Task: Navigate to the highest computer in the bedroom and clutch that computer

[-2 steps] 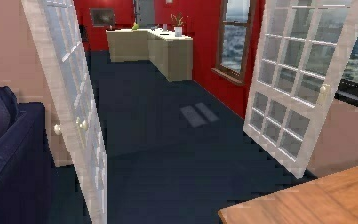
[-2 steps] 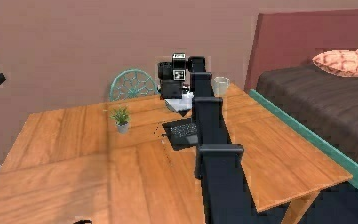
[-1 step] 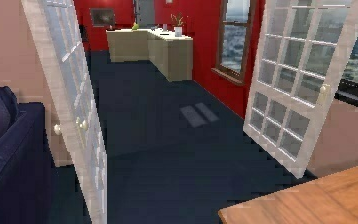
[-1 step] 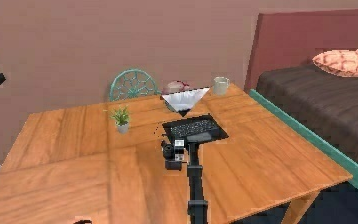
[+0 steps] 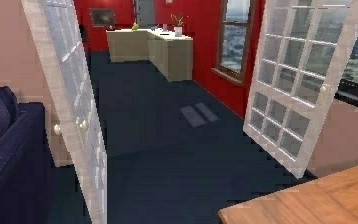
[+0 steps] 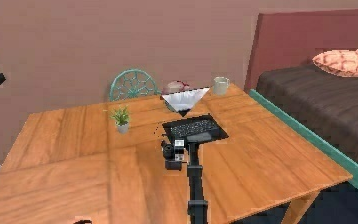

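Wooden table (image 6: 67, 150) across mid-frame, open laptop (image 6: 194, 128) at centre, gripper (image 6: 171, 156) just below it, cannot tell its grip or whether it holds anything, potted plant (image 6: 121, 118) left

Red walls (image 5: 203, 40), dark blue floor (image 5: 157, 135), wooden table (image 6: 67, 150).

A white glazed door (image 5: 72, 90) at the left and another (image 5: 297, 80) at the right are standing open onto a dark blue floor (image 5: 157, 140) and red walls (image 5: 212, 45). A beige counter (image 5: 157, 52) is sitting far back, carrying a plant (image 5: 177, 23). A blue sofa (image 5: 12, 150) is showing lower left, and a wooden table (image 5: 317, 205) is showing lower right.
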Robot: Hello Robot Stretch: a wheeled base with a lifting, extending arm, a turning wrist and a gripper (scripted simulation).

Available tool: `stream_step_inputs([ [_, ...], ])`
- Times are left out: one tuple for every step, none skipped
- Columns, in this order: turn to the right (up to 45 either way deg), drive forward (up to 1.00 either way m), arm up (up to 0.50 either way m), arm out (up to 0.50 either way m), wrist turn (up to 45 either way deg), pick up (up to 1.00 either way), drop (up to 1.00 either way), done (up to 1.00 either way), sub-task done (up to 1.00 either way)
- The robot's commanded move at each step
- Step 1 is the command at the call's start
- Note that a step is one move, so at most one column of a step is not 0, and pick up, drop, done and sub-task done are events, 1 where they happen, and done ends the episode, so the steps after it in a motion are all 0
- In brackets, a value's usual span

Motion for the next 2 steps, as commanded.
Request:
stream_step_inputs([
  [0.0, 0.00, 0.10, 0.00, 0.0, 0.00, 0.00, 0.00, 0.00],
  [0.0, 0.00, 0.00, 0.00, 0.0, 0.00, 0.00, 1.00, 0.00],
])
